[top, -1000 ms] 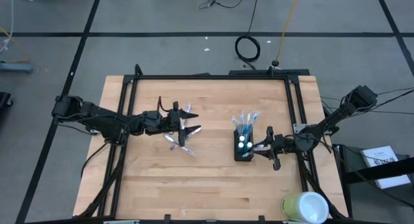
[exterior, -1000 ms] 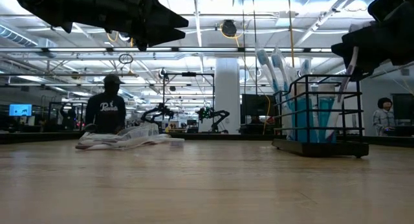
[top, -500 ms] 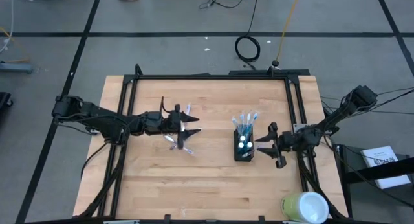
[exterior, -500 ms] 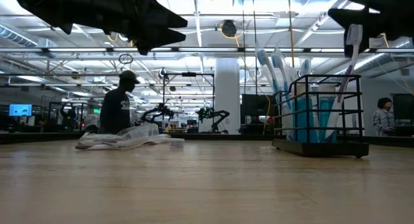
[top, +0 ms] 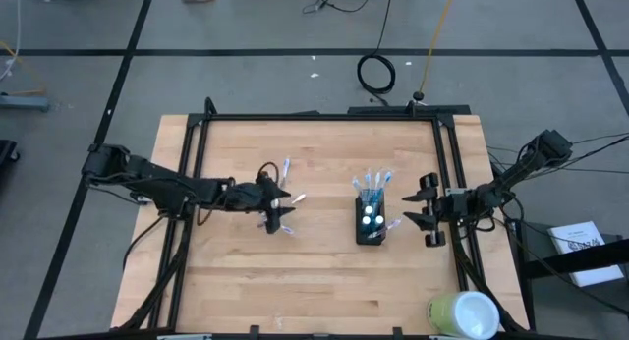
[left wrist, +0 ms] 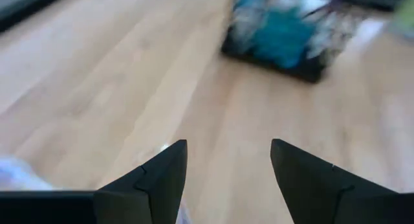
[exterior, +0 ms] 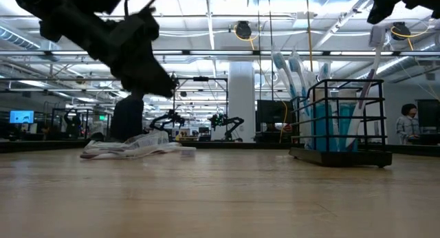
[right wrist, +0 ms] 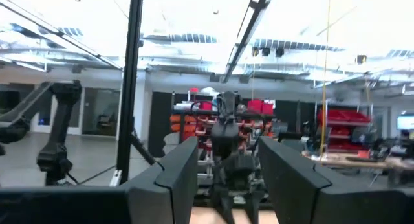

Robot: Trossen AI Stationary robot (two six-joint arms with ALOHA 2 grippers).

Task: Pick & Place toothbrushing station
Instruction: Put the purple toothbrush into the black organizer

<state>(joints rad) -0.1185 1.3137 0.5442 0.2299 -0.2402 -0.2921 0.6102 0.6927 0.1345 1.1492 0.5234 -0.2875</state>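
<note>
Left gripper [top: 273, 197] is hanging w/ fingers apart, empty, right over the loose toothbrushes [top: 285, 198] lying mid-table. Risk: closing on several at once & scattering them. Farther right, the holder [top: 371, 220] is standing w/ brushes inside; right gripper [top: 429, 211], also spread & empty, is raised to the right of it & clear of it.

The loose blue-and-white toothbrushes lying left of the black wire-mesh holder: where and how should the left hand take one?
Judging from above: the slim blue-and-white toothbrushes lie flat on the wooden table, so come straight down and pinch one across its narrow handle mid-length. The open left hand sits right at them.
</note>
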